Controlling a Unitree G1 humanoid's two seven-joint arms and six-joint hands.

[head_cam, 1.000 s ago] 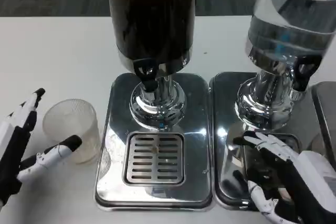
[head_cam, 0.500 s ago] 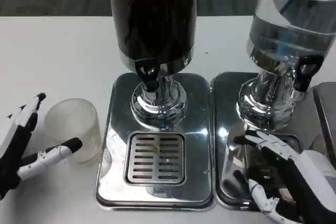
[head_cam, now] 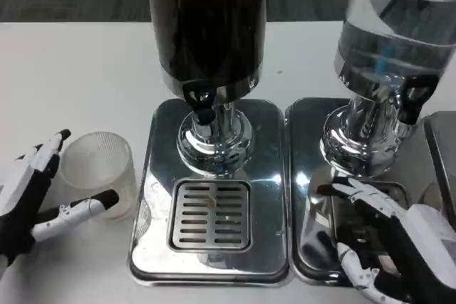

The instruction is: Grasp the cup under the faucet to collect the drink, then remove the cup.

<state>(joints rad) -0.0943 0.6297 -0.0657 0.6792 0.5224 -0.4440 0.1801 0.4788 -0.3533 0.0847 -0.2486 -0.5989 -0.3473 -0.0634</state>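
While the ribbed plastic cup [head_cam: 98,173] is being bracketed, ungripped, by the left hand's [head_cam: 32,201] spread fingers, a firm closing is needed before it is carried right to the dark dispenser's faucet [head_cam: 199,97]; the right hand [head_cam: 388,236] is resting released.

One cup [head_cam: 98,174], two dispensers, one dark [head_cam: 206,26] and one clear [head_cam: 395,26], two drip trays [head_cam: 211,258] [head_cam: 313,247], two hands [head_cam: 28,201] [head_cam: 395,240].

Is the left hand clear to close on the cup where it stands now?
Probably yes. The left hand is open around the cup, with fingers at its left side and the thumb in front. Nothing lies between them, and the cup stands upright on the table beside the dark dispenser's tray.
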